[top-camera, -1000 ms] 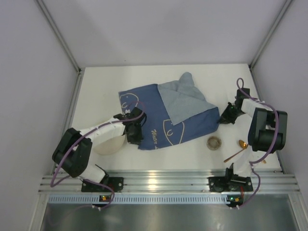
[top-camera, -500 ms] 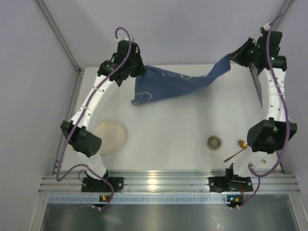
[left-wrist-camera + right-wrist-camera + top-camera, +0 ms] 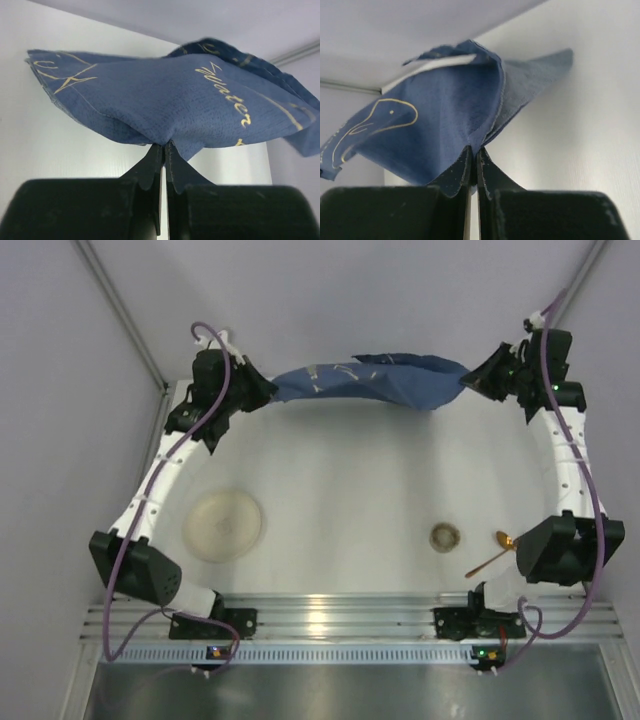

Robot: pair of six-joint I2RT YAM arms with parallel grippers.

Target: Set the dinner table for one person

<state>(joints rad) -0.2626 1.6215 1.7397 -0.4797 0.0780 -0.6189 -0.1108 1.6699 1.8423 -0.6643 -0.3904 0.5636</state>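
Observation:
The blue cloth (image 3: pixel 365 383) with pale line drawings hangs stretched between both grippers, lifted above the far edge of the white dinner table (image 3: pixel 350 490). My left gripper (image 3: pixel 262 390) is shut on the cloth's left corner; in the left wrist view the cloth (image 3: pixel 165 100) spreads over the closed gripper (image 3: pixel 164 146). My right gripper (image 3: pixel 470 380) is shut on the cloth's right corner; in the right wrist view the cloth (image 3: pixel 435 130) drapes from the closed gripper (image 3: pixel 474 150).
A cream plate (image 3: pixel 223 525) lies at the table's left front. A small round cup (image 3: pixel 445 536) and a gold spoon (image 3: pixel 492 552) lie at the right front. A ribbed aluminium rail (image 3: pixel 330 620) runs along the near edge. Grey walls enclose the sides.
Both grippers have carried the cloth from the table's middle up and to the far edge. The cloth went from partly folded on the table to stretched in the air.

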